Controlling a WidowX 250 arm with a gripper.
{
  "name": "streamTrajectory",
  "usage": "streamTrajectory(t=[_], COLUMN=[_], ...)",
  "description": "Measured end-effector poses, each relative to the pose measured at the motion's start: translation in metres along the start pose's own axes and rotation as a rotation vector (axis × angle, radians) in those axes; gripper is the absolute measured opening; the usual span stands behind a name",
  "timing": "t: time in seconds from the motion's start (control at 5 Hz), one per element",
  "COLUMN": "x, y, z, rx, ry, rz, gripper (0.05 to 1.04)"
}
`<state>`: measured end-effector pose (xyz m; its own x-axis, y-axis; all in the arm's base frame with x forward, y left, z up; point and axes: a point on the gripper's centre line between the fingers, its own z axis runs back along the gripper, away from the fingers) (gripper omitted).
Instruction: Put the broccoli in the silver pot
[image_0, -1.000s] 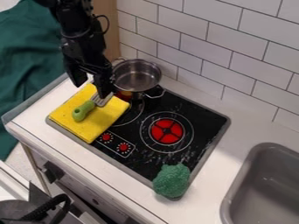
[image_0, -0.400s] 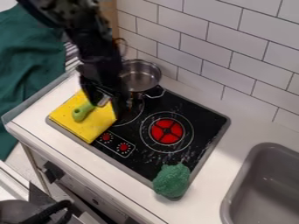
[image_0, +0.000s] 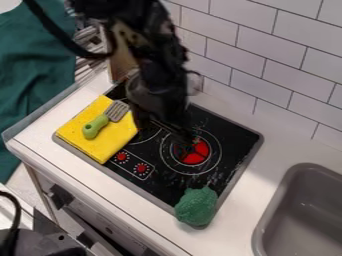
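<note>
The black gripper (image_0: 163, 131) hangs over the upper middle of the stove, above and to the left of the red burner, at a distance from the broccoli. The green broccoli (image_0: 196, 206) lies on the stove's near right corner, by the counter edge. The arm covers the spot at the back left of the stove where the silver pot stood in the earlier frames.
A yellow cloth (image_0: 100, 134) with a green-handled spatula (image_0: 98, 125) on it covers the stove's left corner. The black stove (image_0: 152, 183) has a red burner (image_0: 194, 152). A grey sink (image_0: 304, 215) is at the right, a tiled wall (image_0: 267, 65) behind.
The arm has swung right and slightly down from above the yellow cloth toward the red burner, and it now covers the silver pot. The broccoli, cloth and spatula have stayed put.
</note>
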<state>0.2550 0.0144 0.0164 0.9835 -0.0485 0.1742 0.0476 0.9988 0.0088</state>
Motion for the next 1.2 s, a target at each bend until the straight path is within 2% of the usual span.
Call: streamTrajectory(t=[0.2, 0.4, 0.6, 0.8, 1.2], x=[0.002, -0.002, -0.017, -0.039, -0.041], y=[-0.022, -0.042, -0.052, -0.053, -0.064], z=[-0.005, -0.019, -0.025, -0.025, -0.019], rx=[-0.008, -0.04, -0.064, -0.071, -0.099], ry=[-0.015, -0.022, -0.014, 0.005, -0.031], rz=[0.047, 0.104, 0.143, 0.185, 0.177], gripper=[1.007, 1.008, 1.008, 1.007, 1.008])
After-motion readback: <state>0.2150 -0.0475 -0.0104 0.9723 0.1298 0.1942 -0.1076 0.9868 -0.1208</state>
